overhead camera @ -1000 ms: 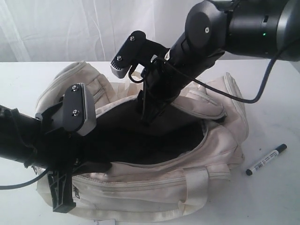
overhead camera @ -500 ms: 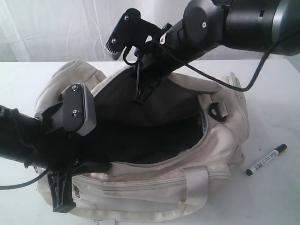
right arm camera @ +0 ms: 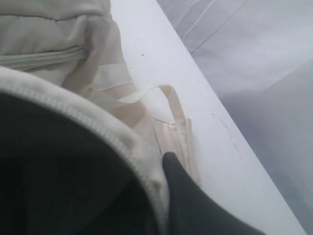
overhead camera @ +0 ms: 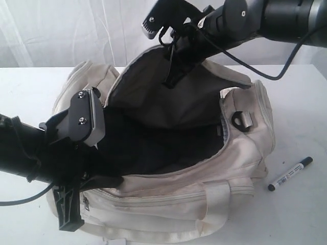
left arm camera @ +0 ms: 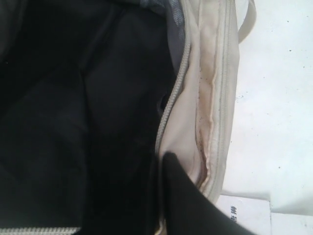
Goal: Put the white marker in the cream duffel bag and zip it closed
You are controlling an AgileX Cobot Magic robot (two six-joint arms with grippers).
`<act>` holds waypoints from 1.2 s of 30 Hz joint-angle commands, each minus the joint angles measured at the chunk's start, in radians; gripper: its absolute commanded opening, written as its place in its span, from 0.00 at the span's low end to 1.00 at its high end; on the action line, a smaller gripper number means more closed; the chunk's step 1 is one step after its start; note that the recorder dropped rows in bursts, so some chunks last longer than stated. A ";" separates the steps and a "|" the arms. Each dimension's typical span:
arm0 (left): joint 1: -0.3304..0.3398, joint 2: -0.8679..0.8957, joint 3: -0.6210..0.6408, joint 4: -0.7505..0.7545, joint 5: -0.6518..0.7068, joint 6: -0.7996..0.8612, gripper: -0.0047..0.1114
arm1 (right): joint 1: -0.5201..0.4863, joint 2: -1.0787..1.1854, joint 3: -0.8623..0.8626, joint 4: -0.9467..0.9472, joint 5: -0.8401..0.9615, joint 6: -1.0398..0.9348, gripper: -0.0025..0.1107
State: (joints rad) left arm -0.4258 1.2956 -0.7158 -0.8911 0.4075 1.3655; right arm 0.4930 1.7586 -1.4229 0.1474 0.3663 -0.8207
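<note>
The cream duffel bag (overhead camera: 168, 204) lies unzipped on the white table, its dark lining showing. My right gripper (overhead camera: 172, 75) is shut on the rim of the bag's far flap (right arm camera: 122, 142) and holds it raised above the opening; its visible finger (right arm camera: 195, 205) presses against the cream edge. At the bag's near left end, my left gripper (overhead camera: 69, 204) is shut on the near rim beside the zipper (left arm camera: 173, 93), one dark finger (left arm camera: 190, 200) lying on the cream fabric. The white marker (overhead camera: 290, 174) lies on the table to the right of the bag, untouched.
A black strap ring (overhead camera: 240, 120) sits on the bag's right end. A cream handle strap (right arm camera: 171, 98) trails on the table (right arm camera: 161, 39) behind the bag. A printed white sheet (left arm camera: 244, 215) lies near the left end. A white curtain hangs behind.
My right gripper closed on the far flap and rose up and to the right, lifting it and widening the opening. The left arm and marker stayed put.
</note>
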 commanded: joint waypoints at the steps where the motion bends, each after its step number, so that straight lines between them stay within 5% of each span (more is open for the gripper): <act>1: -0.006 0.000 0.009 -0.018 0.033 -0.001 0.04 | -0.040 0.010 -0.025 -0.010 -0.077 -0.005 0.03; 19: -0.006 0.000 0.009 -0.020 0.033 -0.002 0.04 | -0.095 0.081 -0.125 -0.010 -0.078 0.001 0.03; 26: -0.006 0.000 0.009 -0.020 0.033 -0.002 0.04 | -0.098 0.081 -0.125 0.022 0.077 0.023 0.04; 30: -0.006 0.000 0.009 -0.021 0.035 -0.002 0.04 | -0.098 0.079 -0.125 0.093 0.131 0.023 0.15; 36: -0.006 0.000 0.009 -0.021 0.037 -0.002 0.04 | -0.098 0.070 -0.125 0.109 0.209 0.033 0.48</act>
State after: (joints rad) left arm -0.4258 1.2956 -0.7158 -0.8953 0.4198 1.3677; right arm 0.4011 1.8437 -1.5413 0.2482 0.5405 -0.7968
